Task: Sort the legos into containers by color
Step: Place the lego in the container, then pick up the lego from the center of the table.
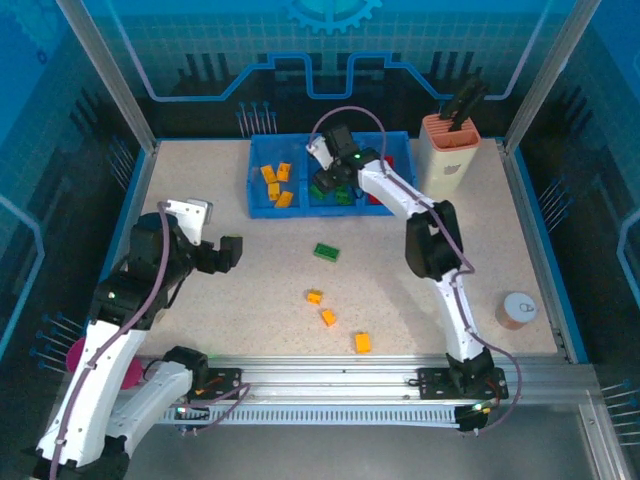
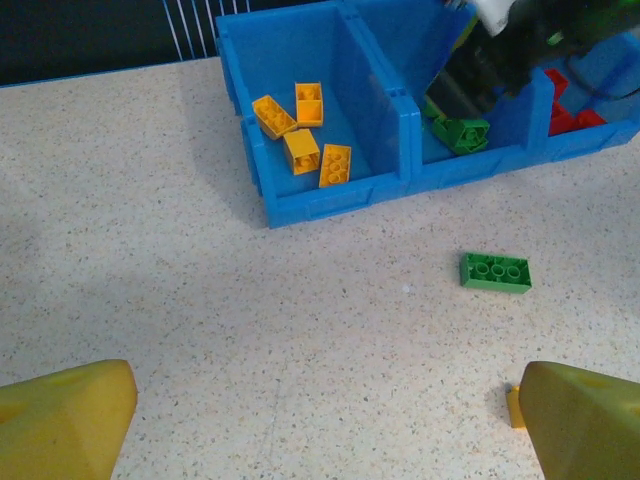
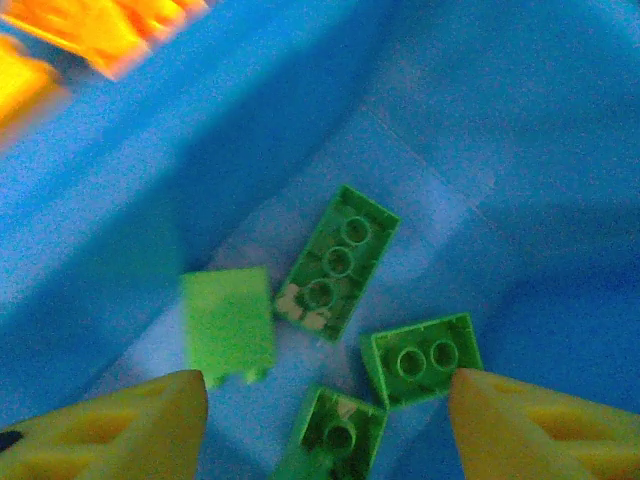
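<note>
Now right gripper (image 3: 325, 425) spread apart over middle bin (image 3: 500, 120), green brick (image 3: 228, 325) loose below; lift straight up, bump nothing.

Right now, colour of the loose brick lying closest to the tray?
Green brick; left wrist view shows it best.

The speckled beige counter (image 1: 220, 290) carries a low blue tray (image 1: 300, 211) at twelve o'clock, and a peach-and-white holder (image 1: 450, 160) at two o'clock, just beside the tray. One green brick (image 1: 326, 252) lies near the centre. Three orange bricks (image 1: 328, 317) lie apart toward six o'clock. A tan cylinder (image 1: 516, 310) stands at four o'clock.
</note>
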You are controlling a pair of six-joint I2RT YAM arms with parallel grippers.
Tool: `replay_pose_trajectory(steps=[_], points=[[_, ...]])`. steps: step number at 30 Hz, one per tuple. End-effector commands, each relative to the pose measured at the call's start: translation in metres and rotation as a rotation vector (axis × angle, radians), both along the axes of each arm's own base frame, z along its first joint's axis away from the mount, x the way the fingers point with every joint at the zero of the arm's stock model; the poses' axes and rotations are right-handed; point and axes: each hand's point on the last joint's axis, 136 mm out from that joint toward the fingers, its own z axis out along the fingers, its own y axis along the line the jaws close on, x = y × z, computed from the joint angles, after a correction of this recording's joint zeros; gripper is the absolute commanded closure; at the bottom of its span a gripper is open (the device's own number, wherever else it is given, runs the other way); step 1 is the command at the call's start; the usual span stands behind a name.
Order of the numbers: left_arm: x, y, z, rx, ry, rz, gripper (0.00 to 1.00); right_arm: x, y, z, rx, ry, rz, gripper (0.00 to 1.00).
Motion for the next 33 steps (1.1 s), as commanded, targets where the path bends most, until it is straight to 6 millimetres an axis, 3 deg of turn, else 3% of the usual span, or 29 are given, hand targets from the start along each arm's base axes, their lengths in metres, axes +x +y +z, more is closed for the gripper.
replay_pose_trajectory(steps=[1, 4, 6, 8, 13, 21, 29, 33], points=[[0.004, -0.004, 0.009, 0.007, -0.036, -0.035, 0.01, -0.034, 0.020, 0.074, 0.089, -0.120, 0.231, 0.27], [0.005, -0.001, 0.007, 0.033, -0.040, -0.033, 0.01, -0.079, 0.023, 0.079, 0.104, -0.111, 0.406, 0.24], [0.005, -0.001, 0.007, 0.038, -0.041, -0.033, 0.01, -0.122, 0.027, 0.073, 0.133, -0.096, 0.580, 0.20], [0.005, -0.001, 0.006, 0.036, -0.041, -0.032, 0.01, -0.150, 0.029, 0.072, 0.144, -0.147, 0.681, 0.15], [0.002, -0.004, 0.001, 0.025, -0.031, -0.049, 0.01, -0.193, 0.022, 0.050, 0.120, -0.104, 0.780, 0.11], [-0.002, -0.005, -0.001, 0.013, -0.052, -0.053, 0.01, -0.212, 0.024, -0.001, 0.187, 0.005, 0.728, 0.06], [-0.008, -0.003, -0.004, 0.017, -0.065, -0.054, 0.01, -0.212, 0.025, -0.048, 0.127, 0.149, 0.658, 0.08], [-0.009, -0.001, -0.004, 0.023, -0.075, -0.049, 0.01, -0.206, 0.024, -0.061, 0.085, 0.185, 0.616, 0.09]])
